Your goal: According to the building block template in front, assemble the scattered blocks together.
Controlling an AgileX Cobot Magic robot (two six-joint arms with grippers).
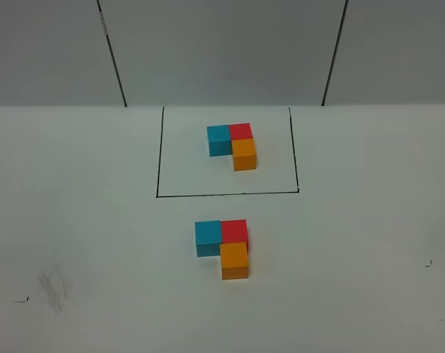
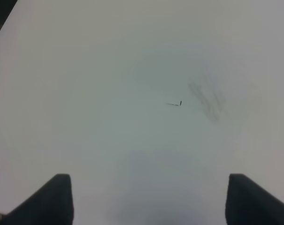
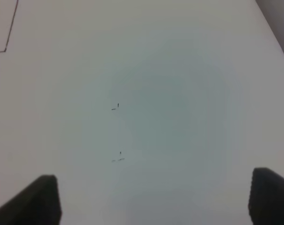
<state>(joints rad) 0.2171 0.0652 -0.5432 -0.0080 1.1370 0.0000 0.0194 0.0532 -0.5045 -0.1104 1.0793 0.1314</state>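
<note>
The building block template (image 1: 232,144) lies at the back inside a thin black drawn rectangle (image 1: 159,154): blue, red and orange cubes joined in an L. In front of the rectangle, the blue block (image 1: 207,237), red block (image 1: 234,231) and orange block (image 1: 235,261) sit pressed together in the same L. Neither arm shows in the exterior high view. In the left wrist view my left gripper (image 2: 149,199) is open over bare table. In the right wrist view my right gripper (image 3: 156,197) is open too, with nothing between its fingers.
The white table (image 1: 369,220) meets a grey wall at the back. A grey smudge (image 1: 53,288) and a small pen mark (image 1: 21,299) lie front left, and small pen marks (image 1: 428,264) front right. A corner of the drawn rectangle (image 3: 8,37) shows in the right wrist view.
</note>
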